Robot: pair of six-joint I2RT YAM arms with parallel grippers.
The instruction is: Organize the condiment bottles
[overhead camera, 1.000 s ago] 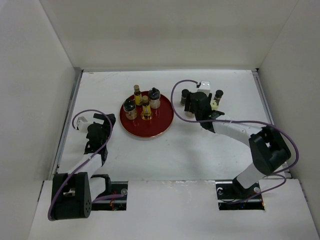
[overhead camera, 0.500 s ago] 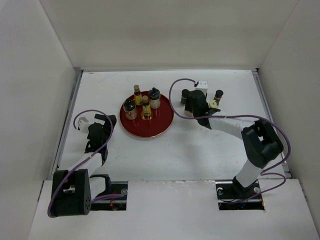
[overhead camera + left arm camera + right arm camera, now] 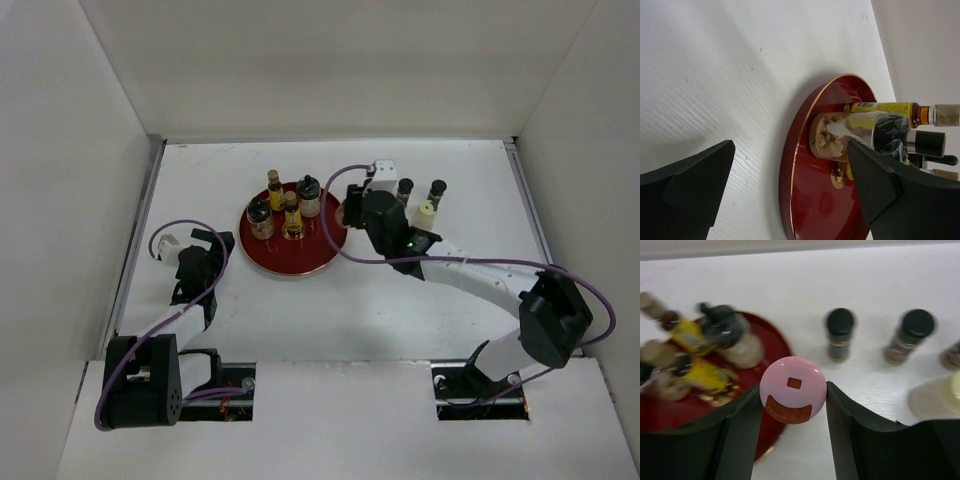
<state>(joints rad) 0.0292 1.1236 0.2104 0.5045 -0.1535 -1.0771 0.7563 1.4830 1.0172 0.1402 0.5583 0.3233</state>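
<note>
We cannot see the body of the pink-capped bottle [image 3: 791, 374]. In the right wrist view its cap covers it, and from above the right gripper [image 3: 793, 391] hides it. The two fingers press on the cap from either side, over the right rim of the round red tray [image 3: 300, 264].

The left side of the right wrist view is blurred, so we cannot read the yellow labels there. In the left wrist view the yellow-labelled bottle [image 3: 880, 107] carries print too small to read, and the gold emblem [image 3: 839, 179] is half hidden behind a finger.

Four bottles stand on the tray: the yellow one, an amber bottle [image 3: 292, 216], a dark-capped jar [image 3: 259, 219] of tan crumbly stuff and a black-capped jar [image 3: 309, 198] with whitish contents. On the table right of the tray stand three black-capped bottles [image 3: 405, 190] [image 3: 437, 191] and a pale yellow-capped one [image 3: 425, 213].

The left gripper [image 3: 207, 241] rests left of the tray, jaws apart and holding nothing.
</note>
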